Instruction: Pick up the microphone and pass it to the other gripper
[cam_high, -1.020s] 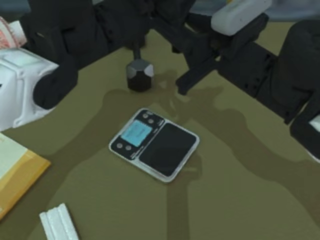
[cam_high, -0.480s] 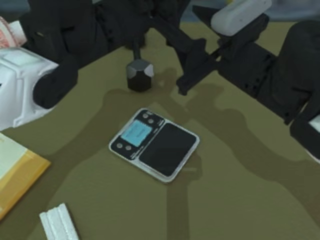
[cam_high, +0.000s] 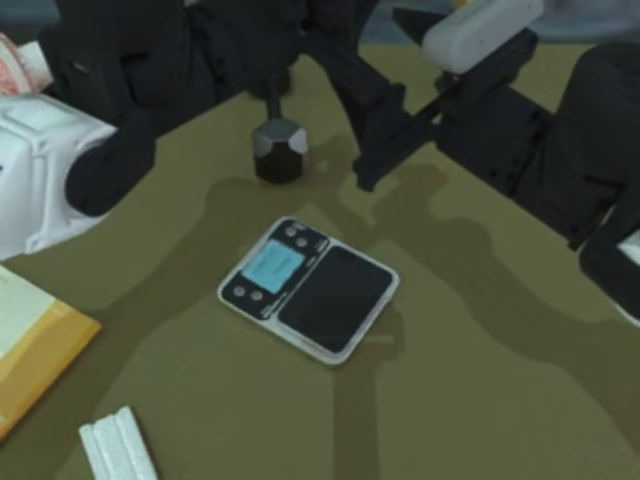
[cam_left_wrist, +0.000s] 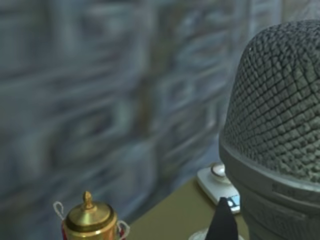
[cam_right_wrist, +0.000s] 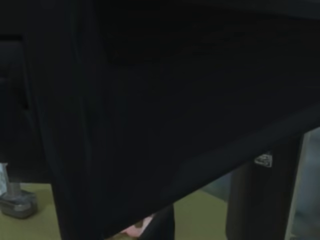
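Left gripper (cam_high: 285, 45) sits far-left of centre; the microphone (cam_left_wrist: 277, 145) head fills its wrist view, so I'd guess it's gripped, fingers hidden. Right gripper (cam_high: 385, 140) just beside, spread unclear. Line up slowly above the dumbbell (cam_high: 279, 150).

The microphone (cam_left_wrist: 280, 130) is cut off by the left wrist view's edges, only its mesh head showing, the right wrist view is dark, and in the top view both hands are lost among black arm parts at the worktop's (cam_high: 480, 380) far edge.
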